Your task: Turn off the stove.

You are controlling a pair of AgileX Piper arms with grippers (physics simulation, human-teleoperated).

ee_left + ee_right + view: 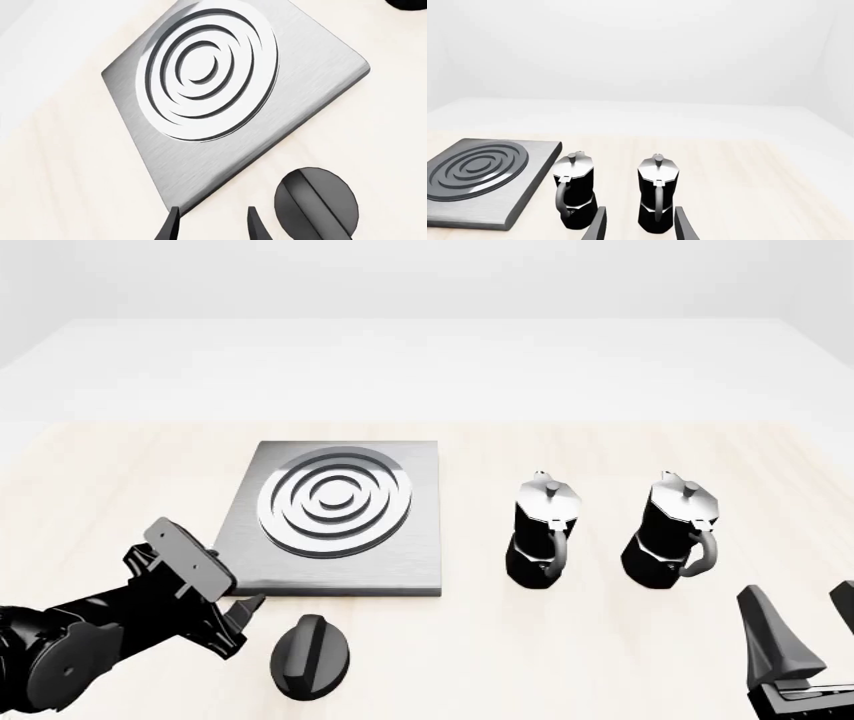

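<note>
The stove is a flat square grey plate (416,540) with shiny concentric burner rings (334,502), lying on the table left of centre. Its round black knob (311,655), with a raised bar, lies apart on the table just in front of the plate's near edge. My left gripper (244,613) is open and empty, low over the table just left of the knob, at the plate's near-left corner. The left wrist view shows the plate (313,90), the knob (315,202) beside the spread fingers, and the gripper (212,226). My right gripper (805,615) is open and empty at the front right.
Two black-and-silver moka pots (545,532) (671,533) stand side by side right of the plate, also in the right wrist view (575,195) (657,197), ahead of the right gripper (639,226). The light wooden table (561,660) ends at a white backdrop.
</note>
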